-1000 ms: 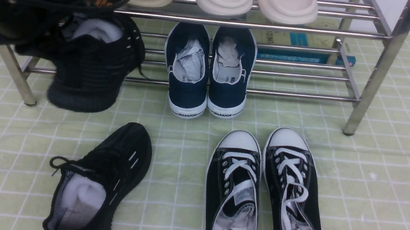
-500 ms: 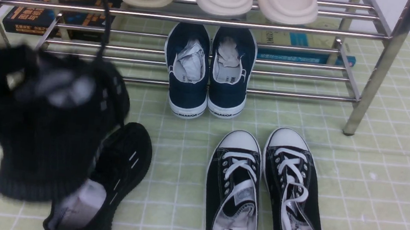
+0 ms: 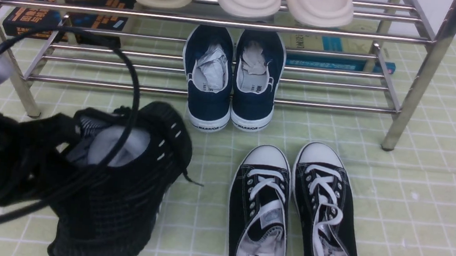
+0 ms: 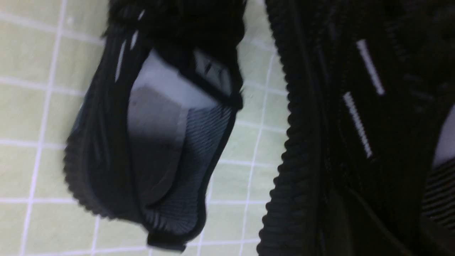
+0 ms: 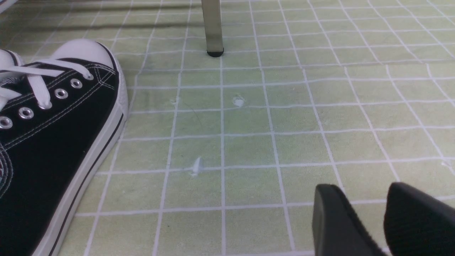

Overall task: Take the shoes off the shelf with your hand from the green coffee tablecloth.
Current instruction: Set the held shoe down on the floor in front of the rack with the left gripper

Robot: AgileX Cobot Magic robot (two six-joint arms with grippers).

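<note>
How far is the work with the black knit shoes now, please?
Done: both are off the shelf; one sneaker lies on the green cloth. In hand: the left end effector grips the other sneaker close beside it. Left: probably to set it down and release.

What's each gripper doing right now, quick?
Left gripper: closed on a black knit sneaker.
Right gripper: slightly open, holding nothing.

Matt black ribbed knit shoe (image 3: 118, 201) in left claw (image 3: 68, 136), white paper stuffing (image 3: 139, 146), glossy steel shelf (image 3: 222, 20) beyond, wrinkled cloth (image 3: 414, 207) beneath.
</note>
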